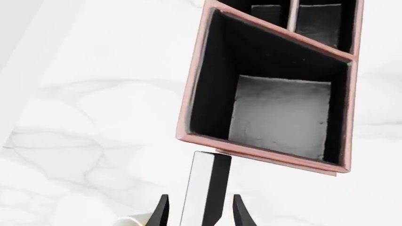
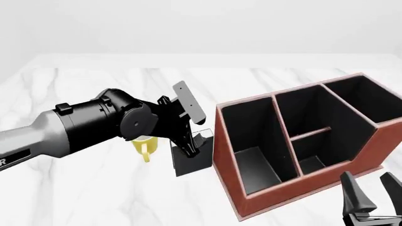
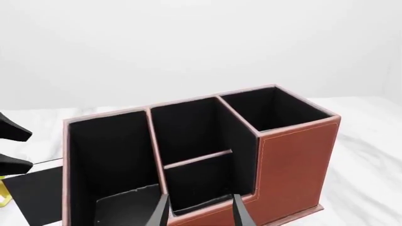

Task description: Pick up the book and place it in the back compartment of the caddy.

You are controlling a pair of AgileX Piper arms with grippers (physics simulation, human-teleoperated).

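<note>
Left wrist view: the left gripper (image 1: 199, 212) is open above the book (image 1: 206, 188), its fingers apart on either side. Front view: book just beside the caddy's left wall, the mug (image 2: 144, 145) behind. Right wrist view: the right gripper (image 3: 199, 212) idles, fingers spread, holding nothing.

we see bright, even, diffuse light in all three views — no single source stands out. the white marble table (image 2: 94, 188) is near overexposed, its veins faint, and shadows on it are soft and barely visible. the caddy (image 2: 301, 188) interior stays deep black, though its floor catches a grey sheen in the left wrist view. edges render crisp — no blur, no visible distortion at the borders.
</note>
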